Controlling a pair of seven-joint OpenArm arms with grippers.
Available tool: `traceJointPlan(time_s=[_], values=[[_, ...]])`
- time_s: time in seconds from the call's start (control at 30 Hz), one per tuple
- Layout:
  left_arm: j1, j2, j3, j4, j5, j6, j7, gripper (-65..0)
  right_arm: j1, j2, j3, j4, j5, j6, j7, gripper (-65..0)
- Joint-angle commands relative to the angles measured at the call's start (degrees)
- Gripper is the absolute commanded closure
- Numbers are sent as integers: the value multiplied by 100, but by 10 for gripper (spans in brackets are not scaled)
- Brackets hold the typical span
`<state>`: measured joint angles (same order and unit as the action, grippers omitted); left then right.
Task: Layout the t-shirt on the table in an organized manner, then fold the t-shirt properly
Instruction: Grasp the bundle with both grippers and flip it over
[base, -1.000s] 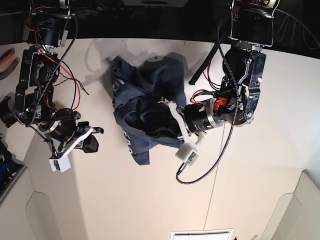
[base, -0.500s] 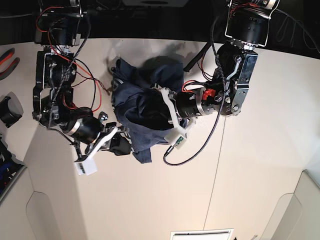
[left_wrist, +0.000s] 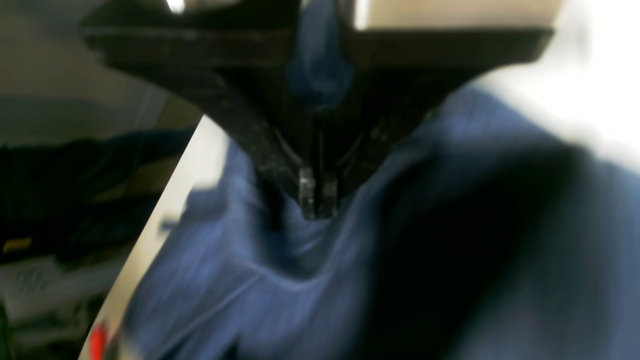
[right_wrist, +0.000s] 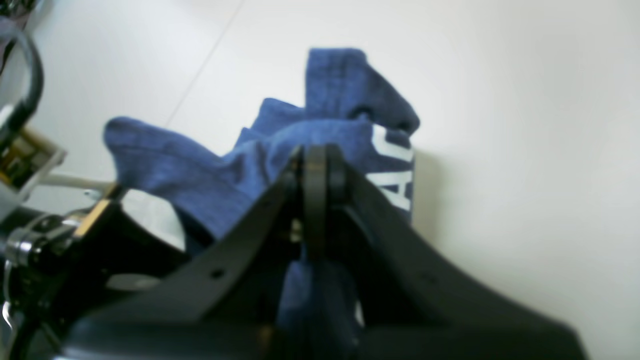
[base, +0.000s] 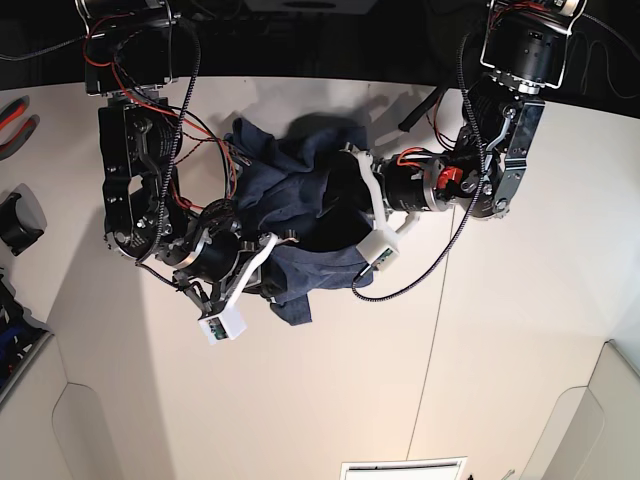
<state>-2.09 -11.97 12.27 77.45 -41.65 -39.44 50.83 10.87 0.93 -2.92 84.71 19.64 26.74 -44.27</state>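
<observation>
- Lies bunched near the bench's (base: 520, 330) far edge: the t-shirt (base: 300, 190).
- Pinches shirt fabric: left tool (left_wrist: 316, 200).
- Pinches the lettered hem: right tool (right_wrist: 315, 165).
- Best to draw both grips apart, low and evenly, without tugging.

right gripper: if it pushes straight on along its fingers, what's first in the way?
The t-shirt itself: the right gripper is shut on its cloth, with bunched folds directly beyond the tips. Past that lies bare table, though depth is hard to judge.

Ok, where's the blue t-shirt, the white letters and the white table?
crumpled slate-blue cotton t-shirt (base: 300, 190): base view, bunched middle.
white block letters (right_wrist: 400, 185): right wrist view, printed side.
flat white table (base: 330, 400): base view, bare top.
</observation>
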Motion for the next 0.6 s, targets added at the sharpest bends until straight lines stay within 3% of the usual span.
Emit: traceJointPlan(time_s=[0.0,0.2,0.33,0.57], values=[[-55,-105,13,79,-181,-56,-81,0,118,-11,7,17,70,0,151,0],[59,-662,48,79,-286,-56,-76,0,118,-13,4,-603,55,2,389,0],[46,-931,46,83,-750,-56,-76,0,118,-13,4,-979,2,2,529,0],[2,-1008,24,201,-1451,-56,-61,0,140,-13,4,-1040,55,4,555,0]])
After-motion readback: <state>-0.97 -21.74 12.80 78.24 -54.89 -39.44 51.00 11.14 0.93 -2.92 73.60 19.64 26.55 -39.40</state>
